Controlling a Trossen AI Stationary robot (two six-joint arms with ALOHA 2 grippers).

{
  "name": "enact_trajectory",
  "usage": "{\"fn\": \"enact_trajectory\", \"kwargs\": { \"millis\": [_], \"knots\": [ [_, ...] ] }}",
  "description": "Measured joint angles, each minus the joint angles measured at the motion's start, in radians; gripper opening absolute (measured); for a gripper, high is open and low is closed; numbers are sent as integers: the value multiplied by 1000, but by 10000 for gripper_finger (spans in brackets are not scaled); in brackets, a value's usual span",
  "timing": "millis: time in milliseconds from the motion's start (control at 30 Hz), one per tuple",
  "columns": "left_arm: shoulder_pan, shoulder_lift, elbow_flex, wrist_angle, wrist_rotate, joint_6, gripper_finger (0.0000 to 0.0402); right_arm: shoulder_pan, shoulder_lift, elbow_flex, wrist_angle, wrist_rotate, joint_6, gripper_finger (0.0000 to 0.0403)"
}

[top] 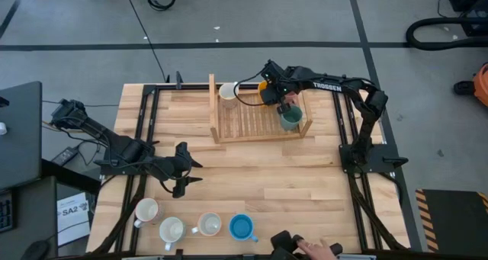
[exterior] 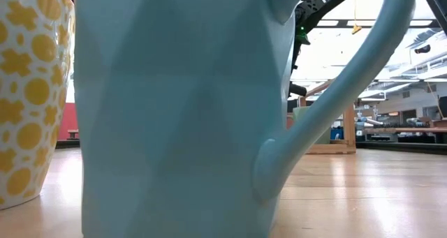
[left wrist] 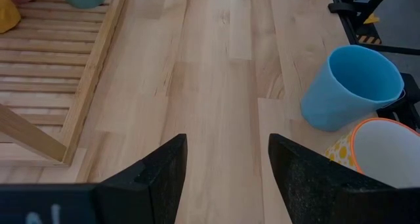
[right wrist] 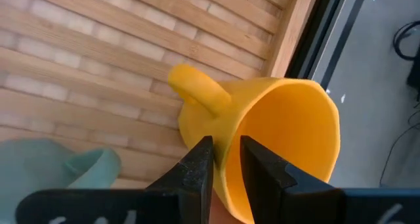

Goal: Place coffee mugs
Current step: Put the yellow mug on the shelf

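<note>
Mugs: orange mug [right wrist: 282,138] clamped by right claw [right wrist: 226,161] over upper-centre rack [top: 259,130], four waiting lower left, left claw [left wrist: 226,158] apart.

Pale smooth wooden tabletop [top: 259,176], slatted wooden rack [top: 255,117], glossy glazed mugs [top: 242,228], matt black hand [left wrist: 223,178].

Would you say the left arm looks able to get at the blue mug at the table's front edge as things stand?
Probably yes. The left claw is open and empty, with bare wood between it and the blue mug. A white mug stands close beside the blue one, so there is little room on that side.
</note>
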Motion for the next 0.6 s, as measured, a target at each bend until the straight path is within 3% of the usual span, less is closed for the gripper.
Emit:
{"fn": "enact_trajectory", "kwargs": {
  "millis": [300, 600],
  "knots": [
    [0, 0, 0, 0, 0, 0, 222, 0, 0, 0, 1, 0, 22, 85],
    [0, 0, 0, 0, 0, 0, 222, 1, 0, 0, -13, 46, 23, 120]
  ]
}}
